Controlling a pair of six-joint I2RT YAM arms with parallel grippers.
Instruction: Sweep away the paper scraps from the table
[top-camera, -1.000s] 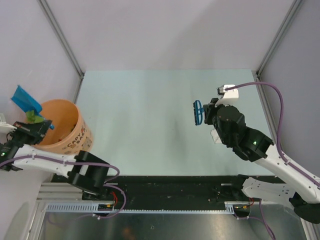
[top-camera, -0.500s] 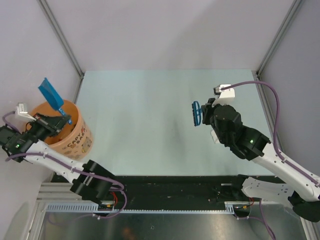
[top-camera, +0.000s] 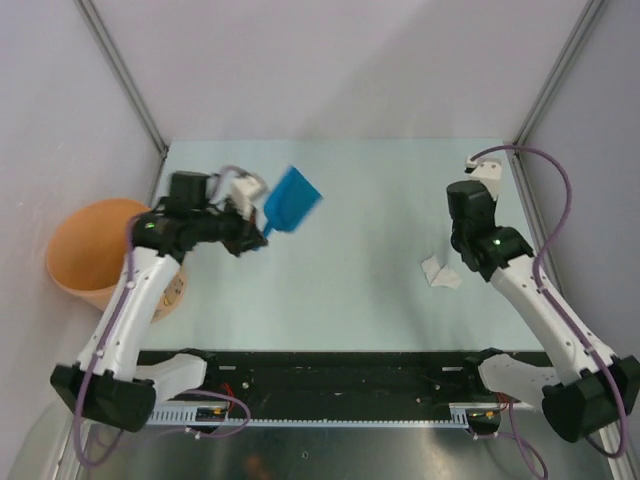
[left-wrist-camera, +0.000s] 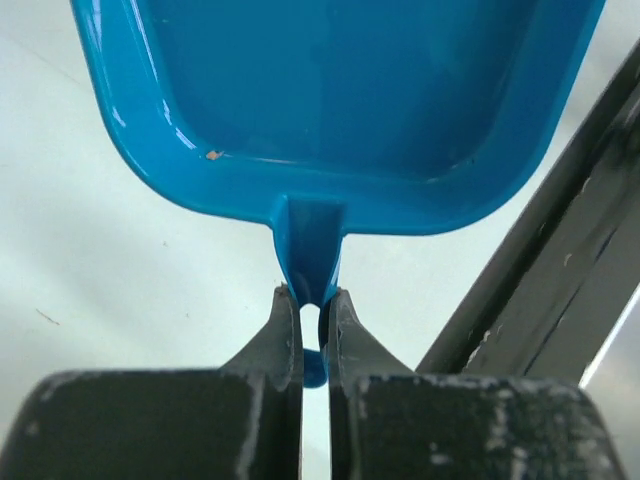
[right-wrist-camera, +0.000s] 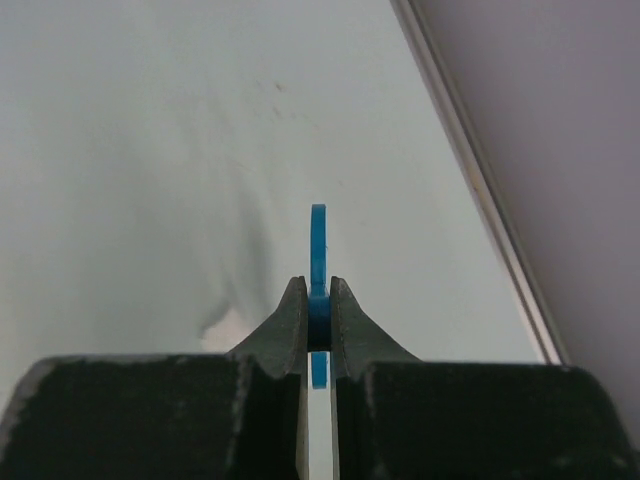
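Note:
My left gripper (top-camera: 254, 229) is shut on the handle of the blue dustpan (top-camera: 292, 200), holding it above the left part of the mint-green table (top-camera: 340, 250). In the left wrist view the dustpan (left-wrist-camera: 340, 100) looks empty apart from a tiny speck, and its handle sits between my fingertips (left-wrist-camera: 312, 297). My right gripper (right-wrist-camera: 318, 300) is shut on the thin blue brush handle (right-wrist-camera: 318, 245); the brush is hidden under the right wrist in the top view. A white paper scrap (top-camera: 440, 272) lies on the table by the right arm, and it also shows in the right wrist view (right-wrist-camera: 225, 326).
An orange bucket (top-camera: 85, 255) stands off the table's left edge. Grey walls and metal rails (top-camera: 540, 85) frame the table. A black rail strip (top-camera: 340, 375) runs along the near edge. The right table edge (right-wrist-camera: 480, 190) is close to my right gripper.
My left arm has swung the dustpan from over the orange bucket to over the left part of the table. My right arm has drawn back to the right, and the brush head is now hidden.

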